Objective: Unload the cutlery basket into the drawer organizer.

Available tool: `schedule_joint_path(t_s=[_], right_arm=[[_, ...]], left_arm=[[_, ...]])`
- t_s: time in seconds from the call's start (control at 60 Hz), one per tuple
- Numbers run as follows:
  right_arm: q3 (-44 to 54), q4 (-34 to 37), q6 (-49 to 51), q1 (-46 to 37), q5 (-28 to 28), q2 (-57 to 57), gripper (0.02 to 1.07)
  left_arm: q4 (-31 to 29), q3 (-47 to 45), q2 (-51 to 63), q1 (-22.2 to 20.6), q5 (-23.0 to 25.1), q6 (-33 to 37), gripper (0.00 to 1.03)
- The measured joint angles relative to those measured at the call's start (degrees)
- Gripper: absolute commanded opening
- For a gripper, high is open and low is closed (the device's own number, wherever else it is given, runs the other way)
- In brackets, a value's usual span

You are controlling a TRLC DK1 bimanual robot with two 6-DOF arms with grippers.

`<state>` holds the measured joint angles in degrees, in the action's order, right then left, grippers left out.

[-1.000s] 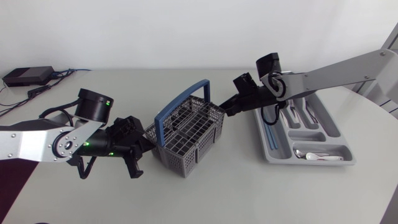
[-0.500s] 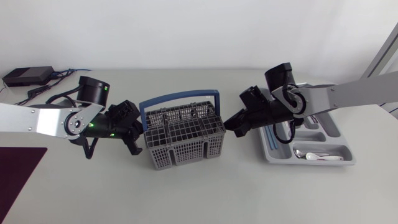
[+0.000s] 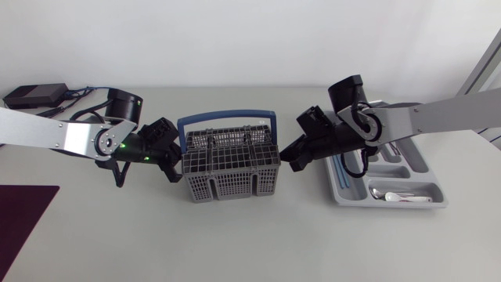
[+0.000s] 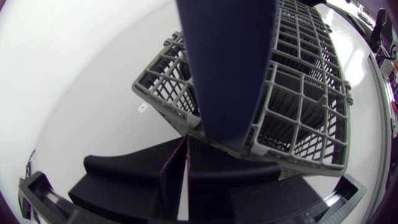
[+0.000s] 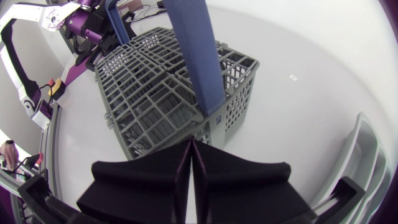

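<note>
The grey cutlery basket with its blue handle stands at mid-table; I see no cutlery in it. My left gripper is shut, its tips against the basket's left wall. My right gripper is shut too, tips at the basket's right wall. In the left wrist view the shut fingers meet just below the basket and the handle. The right wrist view shows shut fingers before the basket. The grey drawer organizer lies to the right.
A spoon lies in the organizer's near compartment, and several pieces of cutlery fill the far ones. A black box with cables sits at the far left corner. A dark mat covers the near left edge.
The basket has turned from a diagonal stance to square with the table edge. My left gripper swung toward the far side along its left wall; my right gripper came nearer at its right wall.
</note>
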<state>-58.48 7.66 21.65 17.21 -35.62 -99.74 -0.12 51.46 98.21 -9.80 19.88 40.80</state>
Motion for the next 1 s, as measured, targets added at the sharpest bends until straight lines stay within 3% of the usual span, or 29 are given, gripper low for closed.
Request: schedule_joint_path(t_s=[0.35, 1.0], right_arm=[[4.85, 1.25, 0.07, 3.52, 2.51, 5.7, 0.07], [4.7, -0.26, 0.72, 2.49, 4.28, 4.46, 0.07]], left_arm=[[0.07, 1.81, 1.88, 0.68, -0.85, 0.42, 0.16], [0.26, 1.25, 0.98, -0.28, -0.87, 0.22, 0.16]])
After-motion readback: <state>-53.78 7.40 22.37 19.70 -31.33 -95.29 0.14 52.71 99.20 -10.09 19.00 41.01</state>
